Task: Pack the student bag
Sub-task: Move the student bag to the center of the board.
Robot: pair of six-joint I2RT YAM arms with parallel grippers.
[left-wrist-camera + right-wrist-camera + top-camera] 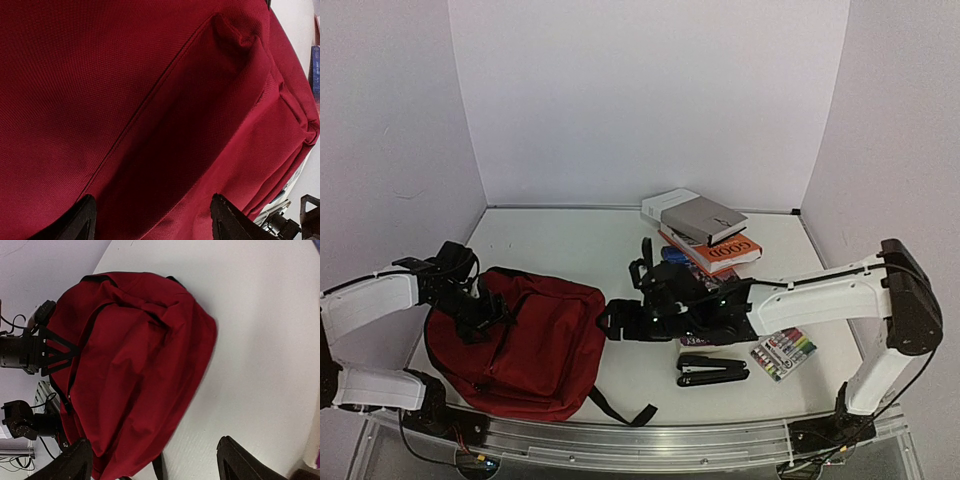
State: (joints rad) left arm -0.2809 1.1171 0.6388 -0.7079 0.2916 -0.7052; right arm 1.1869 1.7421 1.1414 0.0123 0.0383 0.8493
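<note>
backpack (535,345): you are seeing dark red, with black straps (620,411)
stapler (712,370): you are seeing black
markers (783,354): you are seeing many colours
top book (695,215): grey, white
lower book (728,252): orange

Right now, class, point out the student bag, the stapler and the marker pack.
student bag (535,340), top external view, red front panel.
stapler (712,370), top external view, black top arm.
marker pack (783,354), top external view, middle of pack.

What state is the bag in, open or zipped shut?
Shut, it seems. The bag lies flat on the table, and no view shows a gap or any lining. Zip pulls are too small to see.
</note>
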